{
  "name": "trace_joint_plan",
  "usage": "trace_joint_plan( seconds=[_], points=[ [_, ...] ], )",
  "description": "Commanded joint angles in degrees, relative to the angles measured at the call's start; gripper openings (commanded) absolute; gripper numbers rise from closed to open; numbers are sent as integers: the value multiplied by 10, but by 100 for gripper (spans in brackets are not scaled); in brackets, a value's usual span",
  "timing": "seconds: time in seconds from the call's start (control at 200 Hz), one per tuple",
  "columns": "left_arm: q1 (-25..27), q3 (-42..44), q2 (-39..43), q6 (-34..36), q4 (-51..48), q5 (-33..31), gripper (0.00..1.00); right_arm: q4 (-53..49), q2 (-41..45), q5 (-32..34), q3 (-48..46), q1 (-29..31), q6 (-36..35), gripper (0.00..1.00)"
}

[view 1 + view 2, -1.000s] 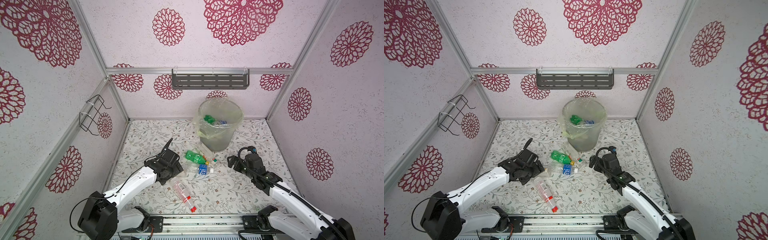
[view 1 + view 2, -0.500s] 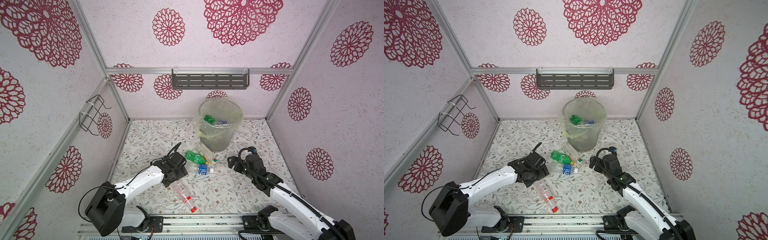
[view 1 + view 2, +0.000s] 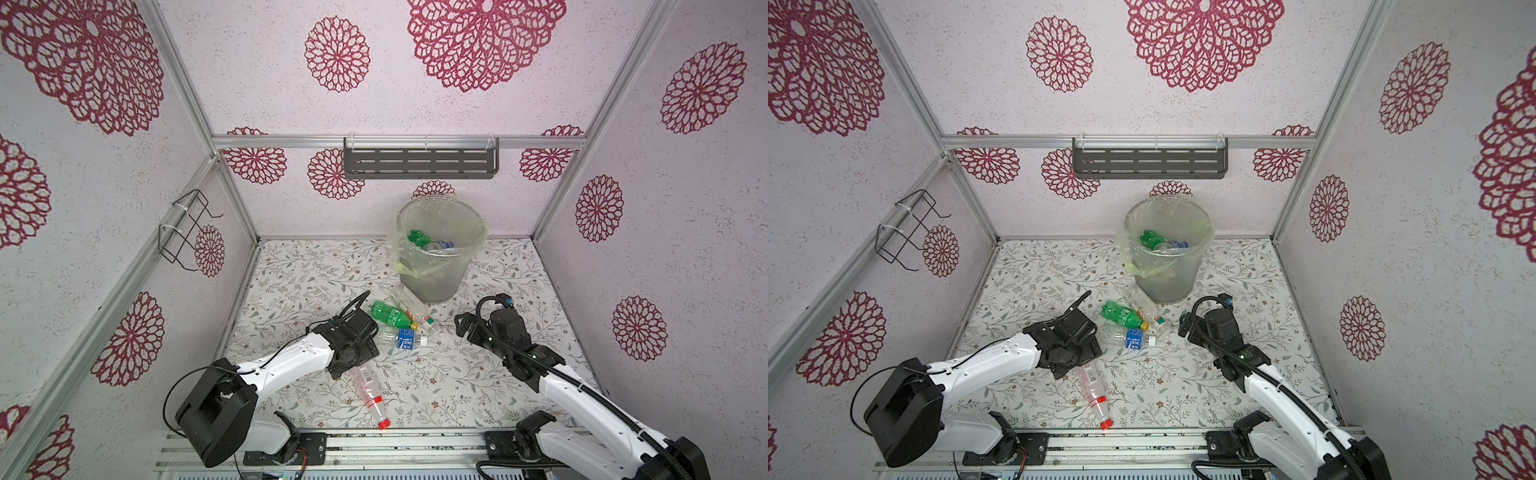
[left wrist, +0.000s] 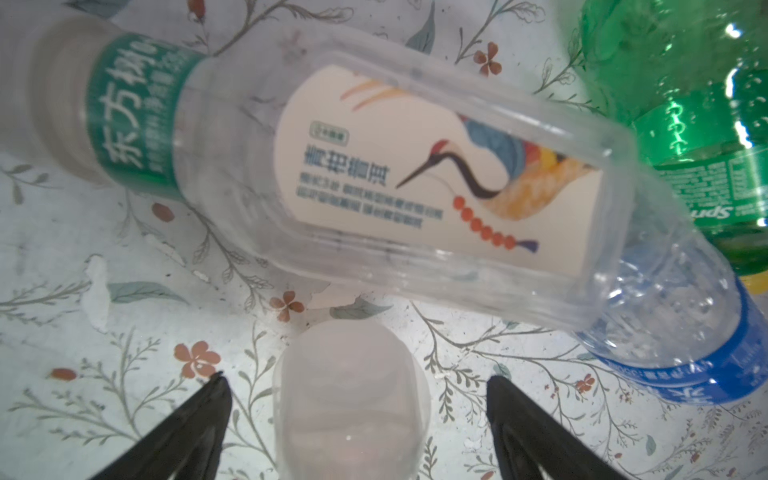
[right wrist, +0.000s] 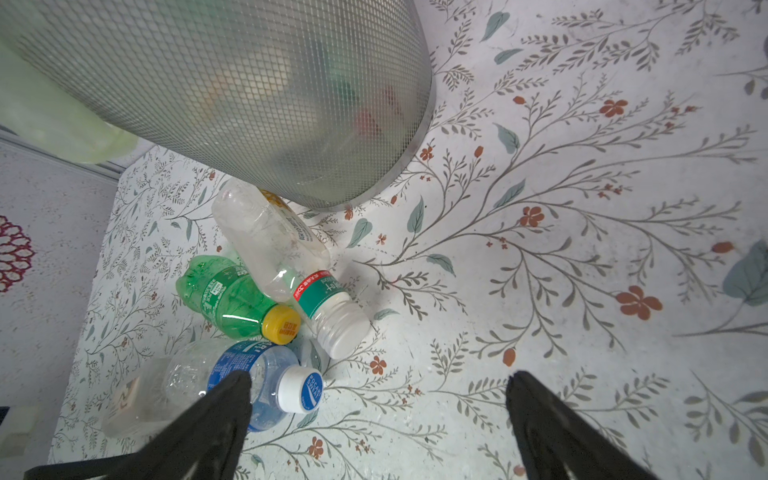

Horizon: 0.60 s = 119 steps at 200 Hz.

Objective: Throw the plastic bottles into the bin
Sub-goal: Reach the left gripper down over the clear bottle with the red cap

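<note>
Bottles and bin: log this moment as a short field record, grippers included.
bin: upright at the back of the table, bag-lined
inside bin: green bottle, clear bottle, at least
lying on table: yellow-cap bottle, white-cap bottle by the bin's foot, blue-label bottle, crane-label bottle, red-cap bottle
left gripper: open, fingers either side of the red-cap bottle's base, not closed
right gripper: open, empty, near the blue-label bottle
task state: five bottles not yet binned
</note>
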<state>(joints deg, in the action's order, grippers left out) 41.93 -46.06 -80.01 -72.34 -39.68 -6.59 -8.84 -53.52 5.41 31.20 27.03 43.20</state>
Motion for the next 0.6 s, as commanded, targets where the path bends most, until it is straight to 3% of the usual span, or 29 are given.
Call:
trace_joint_plan(
  seconds=[0.0, 0.25, 0.59],
  points=[
    [12, 5, 5, -10, 7, -21, 99, 6, -1, 9, 6, -1, 9, 99],
    [24, 6, -13, -4, 15, -24, 100, 8, -1, 9, 3, -2, 11, 99],
    [31, 2, -56, 2, 41, -14, 94, 8, 0, 11, 1, -2, 11, 99]
  ],
)
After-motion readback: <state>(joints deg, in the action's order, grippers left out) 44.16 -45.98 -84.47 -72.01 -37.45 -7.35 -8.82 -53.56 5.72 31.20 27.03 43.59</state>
